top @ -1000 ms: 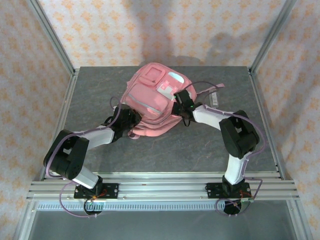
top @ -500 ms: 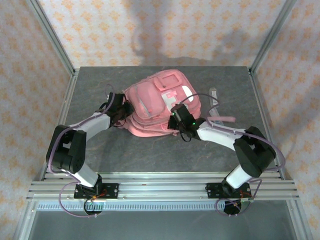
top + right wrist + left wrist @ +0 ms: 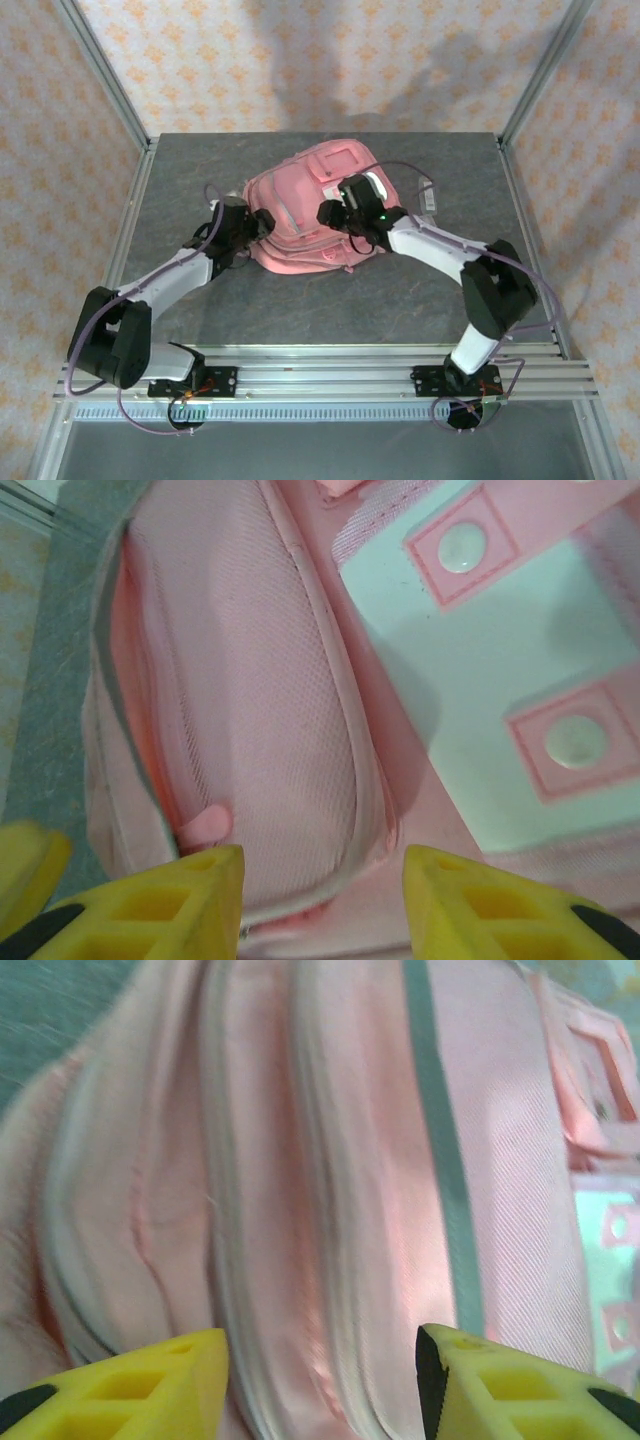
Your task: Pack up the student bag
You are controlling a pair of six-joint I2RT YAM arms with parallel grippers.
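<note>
The student bag (image 3: 305,205), a large pink backpack, lies flat in the middle of the grey table. My left gripper (image 3: 263,222) is at its left edge, open, and its yellow fingers (image 3: 130,1390) stand apart over the bag's folded side seams and grey trim stripe (image 3: 440,1150). My right gripper (image 3: 330,212) hovers over the bag's front, also open. Its fingers (image 3: 500,900) frame a mesh side pocket (image 3: 250,700), next to the light-blue patch (image 3: 500,660). Neither gripper holds anything.
The table (image 3: 400,290) is bare grey in front of the bag. A clear plastic packet lies to the bag's right. Metal frame posts (image 3: 120,90) rise at the back corners, and a rail (image 3: 320,375) runs along the near edge.
Both grippers have gone from shut to open and let go of the bag. The bag turned and settled flat. The right gripper moved left over the bag's front.
</note>
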